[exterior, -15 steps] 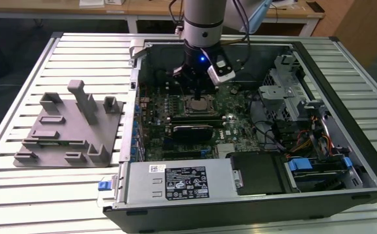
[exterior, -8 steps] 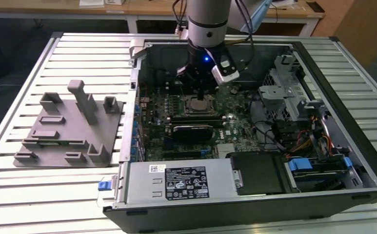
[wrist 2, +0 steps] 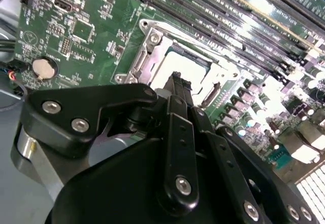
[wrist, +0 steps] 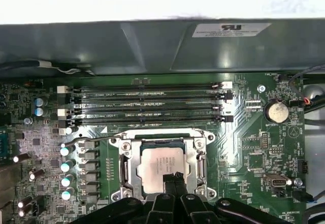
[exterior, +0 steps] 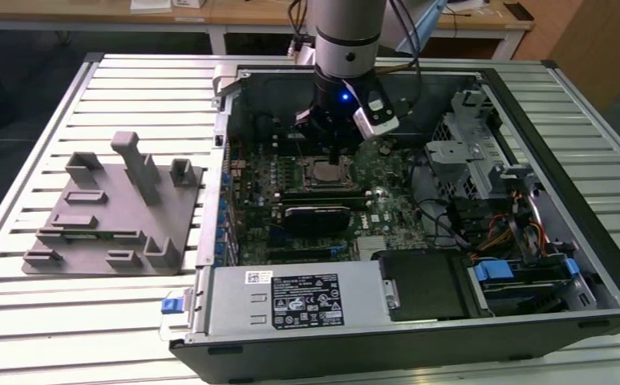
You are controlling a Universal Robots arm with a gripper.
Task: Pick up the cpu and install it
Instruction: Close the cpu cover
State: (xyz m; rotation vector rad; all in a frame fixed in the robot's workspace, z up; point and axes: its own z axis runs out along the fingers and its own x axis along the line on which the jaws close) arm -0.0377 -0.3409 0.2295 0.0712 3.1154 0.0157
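In the exterior view an open computer case (exterior: 566,265) lies on its side on a slatted metal counter (exterior: 149,88), and the arm comes down from the far side so that the gripper (exterior: 334,156) hangs over the processor socket of the green motherboard (exterior: 390,204). The cpu (exterior: 324,172) lies flat in that socket, right under the gripper, its silver top facing up. A grey fixture plate (exterior: 111,212) with upright posts stands on the counter at the exterior view's left, well apart from the case. At the near end of the case the grey power supply (exterior: 293,301) carries a dark printed label and a small white sticker; the print is too small to read. In the first wrist view the cpu (wrist: 160,162) sits inside the metal socket frame (wrist: 129,165), and the fingers (wrist: 170,184) are drawn tight together with nothing between them, their tips over one edge of the chip. Four long memory slots (wrist: 147,102) run beside the socket, a round coin battery (wrist: 278,112) sits off to one side, and a white printed label (wrist: 231,29) is stuck on the case wall beyond the slots. Small white lettering is printed on the board, but it cannot be made out. In the second wrist view the same narrow pair of fingers points down at the pale cpu (wrist 2: 192,66) in its frame, with the coin battery (wrist 2: 43,69) well apart from it.
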